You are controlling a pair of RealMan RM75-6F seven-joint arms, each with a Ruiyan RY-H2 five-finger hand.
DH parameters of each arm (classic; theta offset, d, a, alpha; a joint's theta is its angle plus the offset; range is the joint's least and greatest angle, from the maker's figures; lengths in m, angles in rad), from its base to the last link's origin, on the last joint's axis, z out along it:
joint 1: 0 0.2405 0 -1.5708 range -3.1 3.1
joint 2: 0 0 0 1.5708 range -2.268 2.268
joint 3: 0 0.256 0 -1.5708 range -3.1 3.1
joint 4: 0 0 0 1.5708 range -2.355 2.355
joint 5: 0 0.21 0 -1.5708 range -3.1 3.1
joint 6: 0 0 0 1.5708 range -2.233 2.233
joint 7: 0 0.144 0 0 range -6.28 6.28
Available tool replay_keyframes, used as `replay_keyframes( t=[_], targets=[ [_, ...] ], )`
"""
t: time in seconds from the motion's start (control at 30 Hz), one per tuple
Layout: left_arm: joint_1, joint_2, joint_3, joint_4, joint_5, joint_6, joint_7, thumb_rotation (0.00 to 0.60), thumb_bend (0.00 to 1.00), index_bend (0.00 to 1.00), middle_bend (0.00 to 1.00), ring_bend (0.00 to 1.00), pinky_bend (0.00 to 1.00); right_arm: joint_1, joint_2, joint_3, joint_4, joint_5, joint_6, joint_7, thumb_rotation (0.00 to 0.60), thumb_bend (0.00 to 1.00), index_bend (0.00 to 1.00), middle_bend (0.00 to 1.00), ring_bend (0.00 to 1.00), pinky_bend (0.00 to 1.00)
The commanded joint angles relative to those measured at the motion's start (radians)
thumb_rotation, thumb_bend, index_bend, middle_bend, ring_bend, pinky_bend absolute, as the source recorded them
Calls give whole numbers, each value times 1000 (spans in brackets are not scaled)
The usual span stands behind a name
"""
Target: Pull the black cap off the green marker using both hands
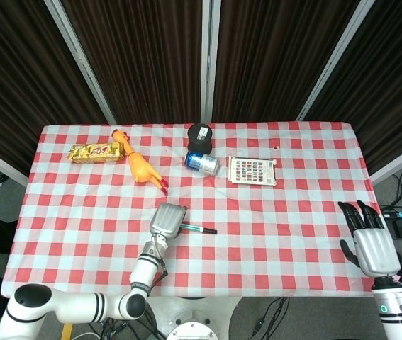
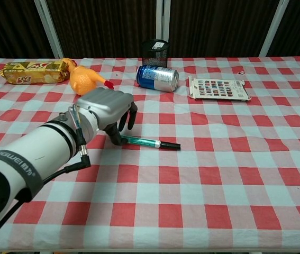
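Two hands: I see both of mine in the head view, only the left in the chest view.
Left hand: my silver left hand (image 2: 107, 108) sits over the green end of the marker, its dark fingers (image 2: 132, 116) curled down and slightly apart; the thumb tip reaches the table right at the barrel, but I cannot tell whether it actually pinches it.
Right hand: my right hand (image 1: 371, 244) is at the near right edge of the table, well apart from the marker, fingers spread and holding nothing.
Marker: the slim green marker (image 2: 144, 141) lies flat near the table's middle, its black cap (image 2: 171, 145) on and pointing right.
Table: red-and-white checked tablecloth (image 2: 234, 174).
Far side, middle: a blue and silver drink can (image 2: 157, 78) lies on its side, with a black mesh pen cup (image 2: 155, 51) just behind it.
Far side, right: a flat white card of small coloured squares (image 2: 216, 88), right of the can.
Far side, left: an orange rubber chicken toy (image 2: 83, 80) beside a yellow snack packet (image 2: 30, 71).
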Motion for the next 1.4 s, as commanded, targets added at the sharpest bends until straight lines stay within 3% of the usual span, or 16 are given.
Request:
replay_keyframes(
  t=[0.03, 1.1, 1.4],
  targets=[
    [-12, 4, 5, 1, -25, -8, 21, 600, 284, 492, 517, 877, 825, 0, -2, -1, 4, 2, -1, 2, 600, 270, 49, 120, 0, 117],
    [-52, -7, 28, 48, -84, -1, 23, 600, 317, 536, 557, 897, 831, -5, -14, -3, 28, 13, 4, 22, 600, 272, 49, 120, 0, 118],
    [-50, 23, 17, 1, -23, 17, -32, 600, 383, 566, 589, 911, 840, -5, -13, -5, 25, 10, 6, 18, 600, 273, 48, 120, 0, 118]
  ],
)
